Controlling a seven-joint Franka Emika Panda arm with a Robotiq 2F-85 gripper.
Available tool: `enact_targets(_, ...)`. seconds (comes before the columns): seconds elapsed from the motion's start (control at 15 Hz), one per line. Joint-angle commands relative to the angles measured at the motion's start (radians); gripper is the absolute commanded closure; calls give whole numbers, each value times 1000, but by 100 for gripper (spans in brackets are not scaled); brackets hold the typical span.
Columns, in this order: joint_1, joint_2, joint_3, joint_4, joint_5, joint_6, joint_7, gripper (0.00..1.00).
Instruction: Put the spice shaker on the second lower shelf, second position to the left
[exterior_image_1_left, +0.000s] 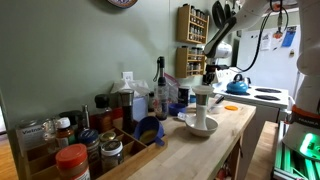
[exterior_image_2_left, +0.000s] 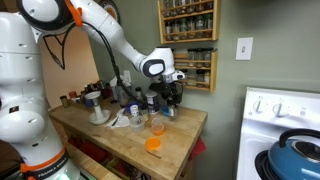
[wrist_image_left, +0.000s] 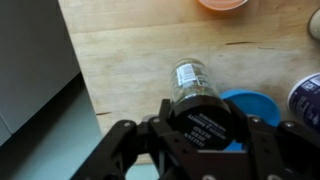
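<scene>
**A:** Pinching the small clear-glass spice shaker with the dark cap (wrist_image_left: 187, 76), as far as the wrist view shows. The black end effector (wrist_image_left: 200, 115) looks pressed against its sides, above the pale wooden worktop (wrist_image_left: 120, 50).

**B:** So the pickup is done?

**A:** I judge so. What is left is carrying it to the second lower shelf of the light-brown wooden wall rack (exterior_image_2_left: 196, 70), second spot from the left, and letting go.

**B:** Obstacles?

**A:** Little jars crowd the rack's tiers, and I cannot tell whether the slot is free. Below sit a round blue lid (wrist_image_left: 257, 104) and an orange plastic cup (exterior_image_2_left: 153, 143); neither blocks the way up.
</scene>
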Motion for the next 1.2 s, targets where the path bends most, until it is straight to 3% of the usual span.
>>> enact_targets(0.0, -4, -156, -3, -5, 35, -93, -33, 70)
enact_targets(0.4, 44, -353, -45, 17, 105, -196, -101, 70)
enact_targets(0.67, 87, -458, -80, 22, 131, -205, -114, 70)
enact_targets(1.13, 189, -511, -142, 39, 254, -90, -134, 70)
